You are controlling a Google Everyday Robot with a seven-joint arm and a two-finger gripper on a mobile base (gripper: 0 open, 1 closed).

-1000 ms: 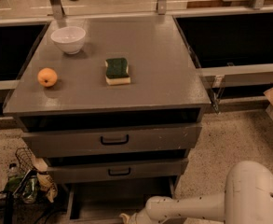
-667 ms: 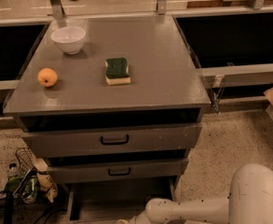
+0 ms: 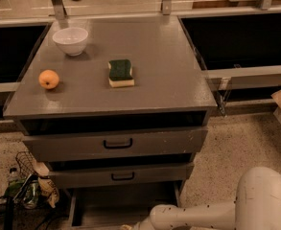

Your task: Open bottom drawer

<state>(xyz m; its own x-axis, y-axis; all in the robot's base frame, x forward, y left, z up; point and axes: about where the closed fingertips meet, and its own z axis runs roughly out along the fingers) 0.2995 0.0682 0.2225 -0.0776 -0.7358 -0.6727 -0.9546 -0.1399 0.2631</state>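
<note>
The grey cabinet (image 3: pixel 116 97) has three drawers. The top drawer front (image 3: pixel 116 143) and the middle drawer front (image 3: pixel 121 175) each carry a black loop handle and stand slightly out. The bottom drawer (image 3: pixel 123 206) is pulled out toward me. Its inside floor and left side wall show, and its front and handle lie below the frame's edge. My white arm (image 3: pixel 193 217) reaches in from the lower right. My gripper (image 3: pixel 126 227) is at the bottom edge, over the front of the bottom drawer, mostly cut off.
On the cabinet top are a white bowl (image 3: pixel 70 40), an orange fruit (image 3: pixel 49 79) and a green-and-yellow sponge (image 3: pixel 120 73). A wire basket with bottles and cables (image 3: pixel 22 188) sits on the floor at the left. Dark recessed counters flank the cabinet.
My gripper has barely moved. The cabinet and the things on it have not moved.
</note>
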